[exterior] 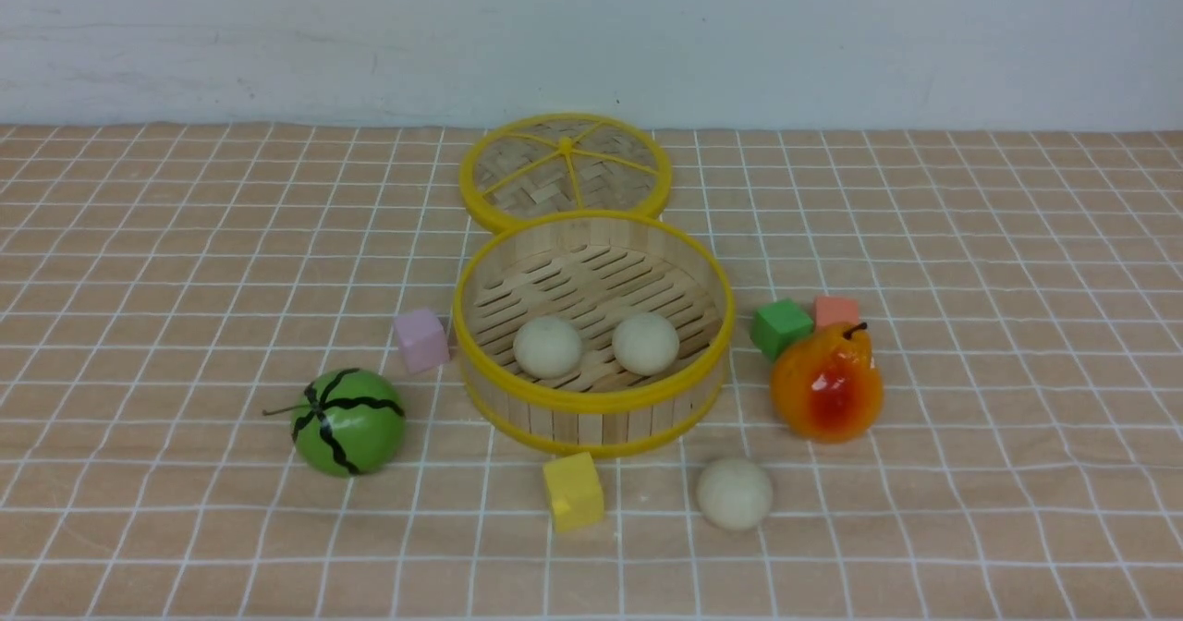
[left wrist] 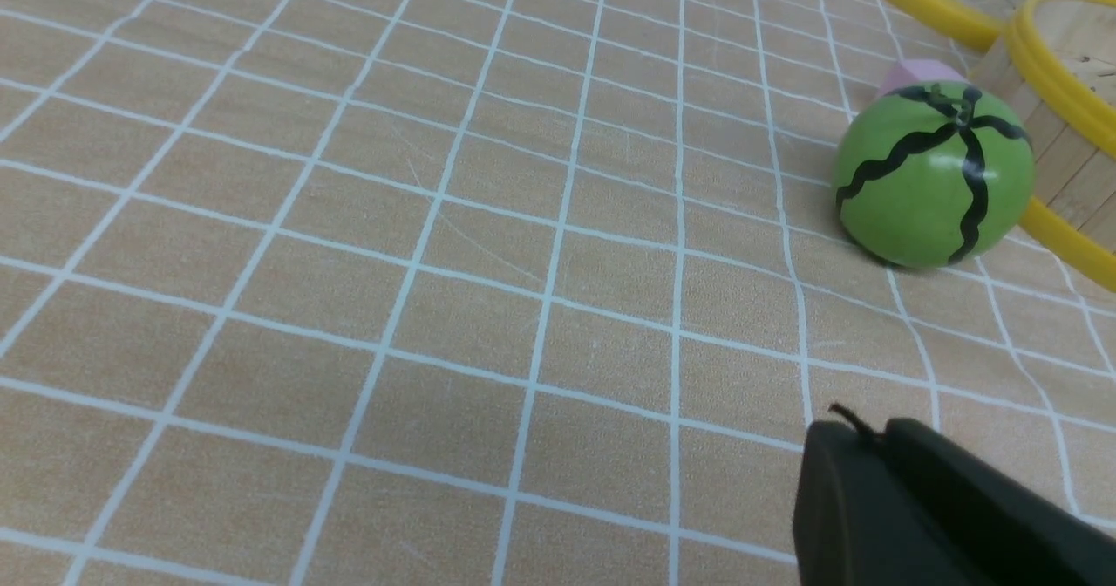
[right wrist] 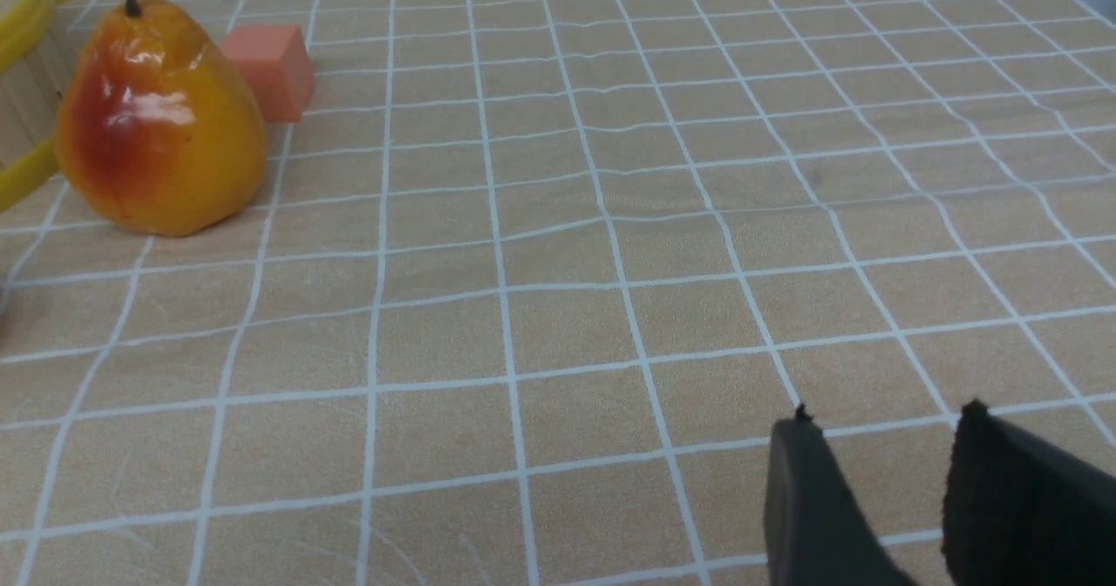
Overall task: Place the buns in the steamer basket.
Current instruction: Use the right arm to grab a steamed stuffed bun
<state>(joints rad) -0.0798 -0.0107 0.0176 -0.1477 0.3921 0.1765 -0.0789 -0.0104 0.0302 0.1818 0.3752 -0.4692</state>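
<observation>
The round bamboo steamer basket (exterior: 591, 418) stands mid-table with two cream buns inside, one on the left (exterior: 548, 347) and one on the right (exterior: 646, 343). A third bun (exterior: 735, 493) lies on the cloth in front of the basket, to its right. Neither arm shows in the front view. My left gripper (left wrist: 872, 433) is shut with nothing in it, low over bare cloth, well short of the green melon ball (left wrist: 935, 176). My right gripper (right wrist: 885, 425) is open and empty over bare cloth, far from the pear (right wrist: 157, 119). A strip of the basket's wall (left wrist: 1059, 163) shows behind the melon.
The woven lid (exterior: 565, 171) lies behind the basket. Around it sit a pink cube (exterior: 421, 339), a yellow cube (exterior: 573, 491), a green cube (exterior: 781, 327), an orange cube (exterior: 836, 310), the melon ball (exterior: 349, 420) and the pear (exterior: 827, 383).
</observation>
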